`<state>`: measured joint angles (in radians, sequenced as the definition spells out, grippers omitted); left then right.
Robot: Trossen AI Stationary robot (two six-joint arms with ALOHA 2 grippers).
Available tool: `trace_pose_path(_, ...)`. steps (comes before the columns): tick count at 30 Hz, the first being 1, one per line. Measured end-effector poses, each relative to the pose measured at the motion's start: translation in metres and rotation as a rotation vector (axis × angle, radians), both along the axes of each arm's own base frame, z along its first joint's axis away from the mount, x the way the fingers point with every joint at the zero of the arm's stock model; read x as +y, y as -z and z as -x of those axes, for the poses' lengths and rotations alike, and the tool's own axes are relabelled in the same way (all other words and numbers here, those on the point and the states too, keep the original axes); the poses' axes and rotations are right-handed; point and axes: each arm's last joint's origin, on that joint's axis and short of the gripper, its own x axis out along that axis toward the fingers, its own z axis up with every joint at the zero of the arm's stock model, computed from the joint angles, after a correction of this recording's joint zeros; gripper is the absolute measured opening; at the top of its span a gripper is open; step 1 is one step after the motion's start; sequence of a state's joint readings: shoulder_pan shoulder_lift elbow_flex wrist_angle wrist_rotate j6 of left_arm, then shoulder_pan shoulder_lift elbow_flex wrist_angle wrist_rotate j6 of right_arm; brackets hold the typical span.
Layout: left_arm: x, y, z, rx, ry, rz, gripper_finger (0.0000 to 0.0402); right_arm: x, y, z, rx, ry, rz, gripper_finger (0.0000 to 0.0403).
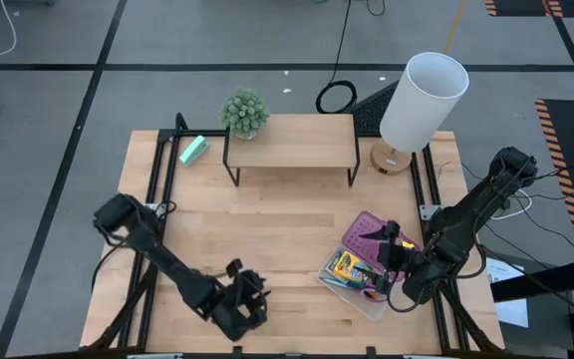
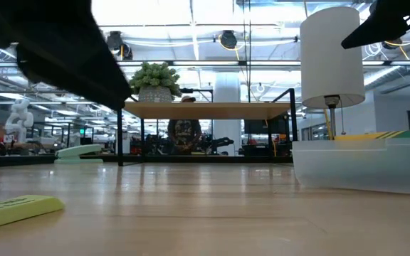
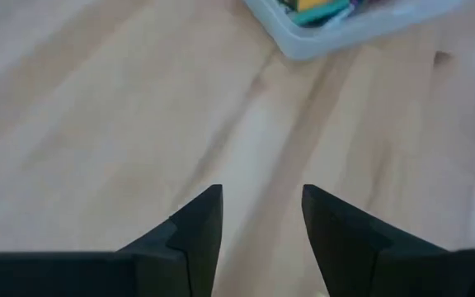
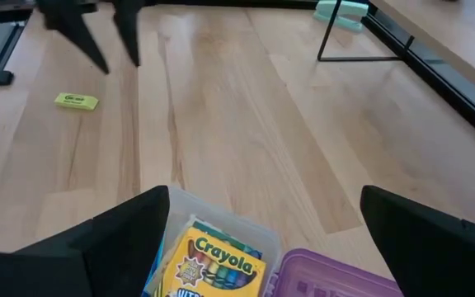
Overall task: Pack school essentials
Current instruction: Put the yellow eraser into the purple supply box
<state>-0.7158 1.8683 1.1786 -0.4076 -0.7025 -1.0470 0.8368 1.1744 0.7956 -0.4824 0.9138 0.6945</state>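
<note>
The wooden table point(image 1: 287, 234) carries a small shelf point(image 1: 292, 142) at its far edge, with a white lamp point(image 1: 422, 100) beside it. Near the right front corner sits a clear box point(image 1: 367, 289) with its purple lid point(image 1: 372, 234) off and lying against its far side. Inside it the crayon box point(image 4: 217, 266) lies flat, yellow and green, with other small stationery beside it that is hard to tell apart.

The right gripper point(image 4: 266, 227) hangs just above the clear box, fingers spread wide and holding nothing. The left gripper point(image 3: 261, 216) hovers over bare wood near the front left, fingers apart and empty.

The smallest task item, a tiny yellow piece point(image 4: 77, 101), lies flat on the table near the left gripper, well apart from the box. It looks light, thin and stiff, so it will likely slide if pushed; pinching it across its short sides from straight above seems best.
</note>
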Motion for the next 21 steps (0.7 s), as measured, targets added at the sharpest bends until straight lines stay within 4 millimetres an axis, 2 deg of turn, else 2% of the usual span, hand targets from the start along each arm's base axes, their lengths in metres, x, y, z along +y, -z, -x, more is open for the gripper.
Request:
trace_pose_path(4, -0.016, 0.006, -0.003, 0.067, -0.077, 0.070, 0.0170, 0.000, 0.000, 0.000, 0.000, -0.001, -0.001, 0.0392)
trace_pose_path(9, -0.027, 0.005, -0.005, 0.139, -0.208, 0.185, 0.0170, 0.001, -0.001, -0.001, -0.009, -0.001, -0.012, 0.0392)
trace_pose_path(16, -0.035, -0.014, -0.009, 0.207, -0.316, 0.343, 0.0170, 0.001, -0.001, -0.001, -0.010, -0.006, -0.021, 0.0392)
trace_pose_path(21, -0.033, -0.021, -0.016, 0.285, -0.427, 0.520, 0.0170, 0.002, 0.000, -0.001, 0.005, -0.020, -0.029, 0.0392)
